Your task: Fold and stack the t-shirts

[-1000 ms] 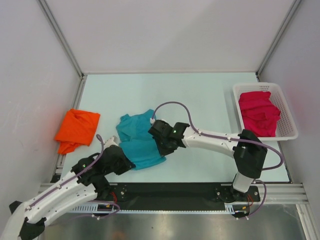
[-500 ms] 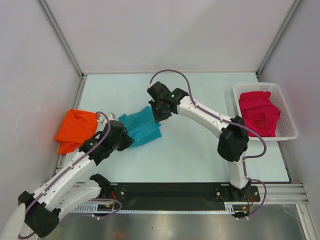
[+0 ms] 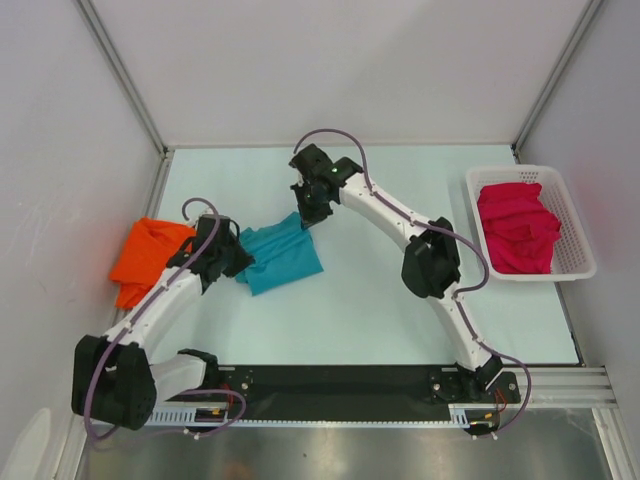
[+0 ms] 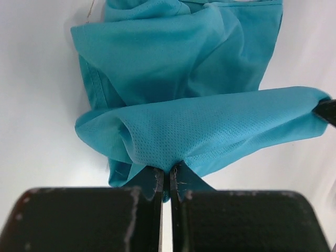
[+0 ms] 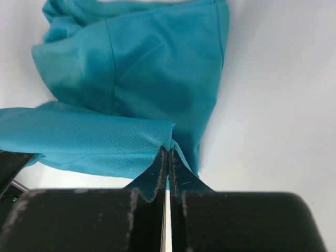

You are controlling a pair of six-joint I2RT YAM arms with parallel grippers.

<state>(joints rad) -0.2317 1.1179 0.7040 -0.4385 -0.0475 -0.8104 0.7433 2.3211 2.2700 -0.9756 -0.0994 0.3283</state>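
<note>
Fold underway on teal shirt (image 3: pixel 283 255), edge pinched tight by left gripper (image 4: pixel 167 176) and right gripper (image 5: pixel 167 155); orange shirt (image 3: pixel 150 258) looks roughly folded, pink shirt (image 3: pixel 517 228) unfolded in basket (image 3: pixel 572 262), nothing stacked.

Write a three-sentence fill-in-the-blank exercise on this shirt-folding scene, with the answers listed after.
The left gripper and the right gripper are both ____ on the teal t-shirt.
The magenta t-shirt lies ____ the white basket.
The orange t-shirt lies to the ____ of the teal t-shirt.
Missing words: shut; in; left.
</note>
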